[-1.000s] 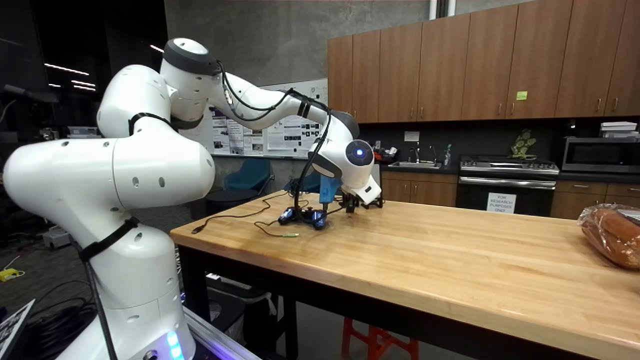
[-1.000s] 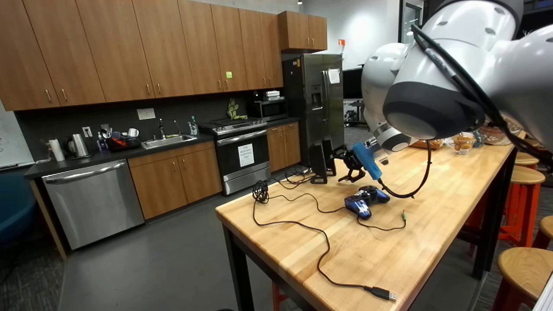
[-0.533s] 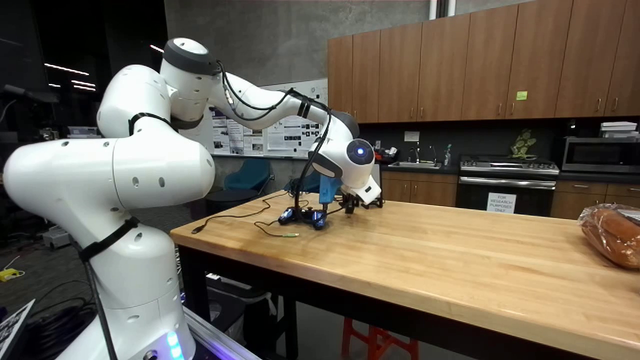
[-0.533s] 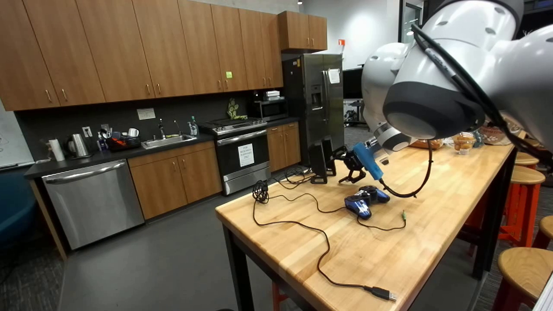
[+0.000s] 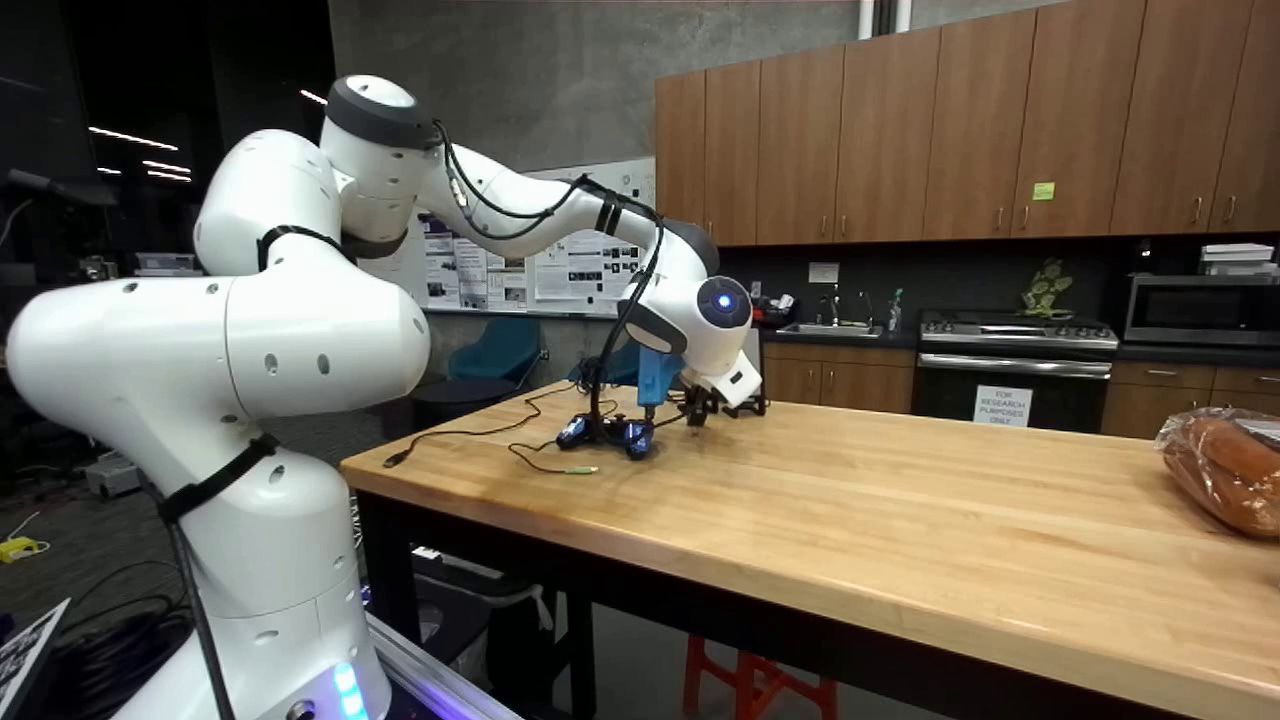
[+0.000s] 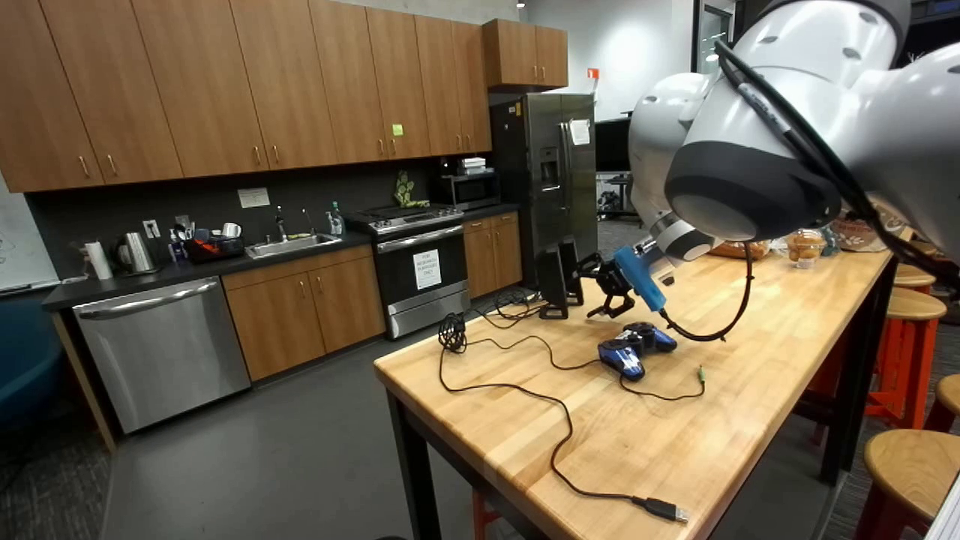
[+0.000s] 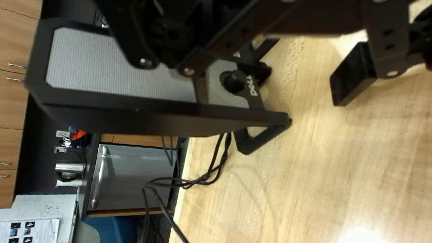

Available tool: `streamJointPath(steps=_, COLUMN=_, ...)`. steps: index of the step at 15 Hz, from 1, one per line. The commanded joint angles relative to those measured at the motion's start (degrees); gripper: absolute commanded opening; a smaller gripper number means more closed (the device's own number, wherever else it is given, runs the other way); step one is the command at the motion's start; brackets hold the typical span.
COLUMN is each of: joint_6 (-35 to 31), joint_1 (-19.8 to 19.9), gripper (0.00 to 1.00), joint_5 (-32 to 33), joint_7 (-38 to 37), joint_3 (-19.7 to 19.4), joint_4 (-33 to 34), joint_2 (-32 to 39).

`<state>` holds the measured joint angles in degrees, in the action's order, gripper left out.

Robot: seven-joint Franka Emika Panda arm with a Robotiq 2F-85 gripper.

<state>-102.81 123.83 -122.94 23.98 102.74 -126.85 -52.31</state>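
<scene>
Apparently stands at an early stage: shows no grip yet, leaves all handling undone. First, a flat table (image 6: 517, 420) of pale, glossy wood strips. Then, upright on it, a tall, slab-shaped speaker (image 7: 148, 118) in matte black plastic, with grey mesh face. Just beside, the gripper (image 7: 276, 82), spread wide with nothing held; touching the speaker or not, impossible to tell. Next, a shiny, rounded, blue-and-black controller (image 6: 621, 360); lastly, a small black plug (image 6: 660, 508) with metal tip.
</scene>
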Motion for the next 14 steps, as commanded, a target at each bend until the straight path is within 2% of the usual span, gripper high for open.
streamJointPath(steps=1, joint_6=1.82, joint_1=-0.49, gripper=0.9, joint_5=0.0, joint_7=-0.83, joint_3=-1.43, joint_4=-0.58, joint_2=-0.49)
streamJointPath(steps=9, joint_6=2.36, joint_1=-0.35, gripper=0.85, joint_5=-0.53, joint_7=-0.94, joint_3=-1.33, joint_4=-0.6, joint_2=-0.28)
streamJointPath(steps=10, joint_6=2.49, joint_1=-0.34, gripper=0.86, joint_5=-0.66, joint_7=-0.8, joint_3=-1.33, joint_4=-0.6, joint_2=-0.23)
streamJointPath(steps=13, joint_6=2.36, joint_1=-0.3, gripper=1.0, joint_5=-1.16, joint_7=-1.08, joint_3=-1.26, joint_4=-0.57, joint_2=-0.2)
streamJointPath(steps=14, joint_6=2.25, joint_1=-0.33, gripper=1.0, joint_5=-1.47, joint_7=-1.2, joint_3=-1.24, joint_4=-0.58, joint_2=-0.2)
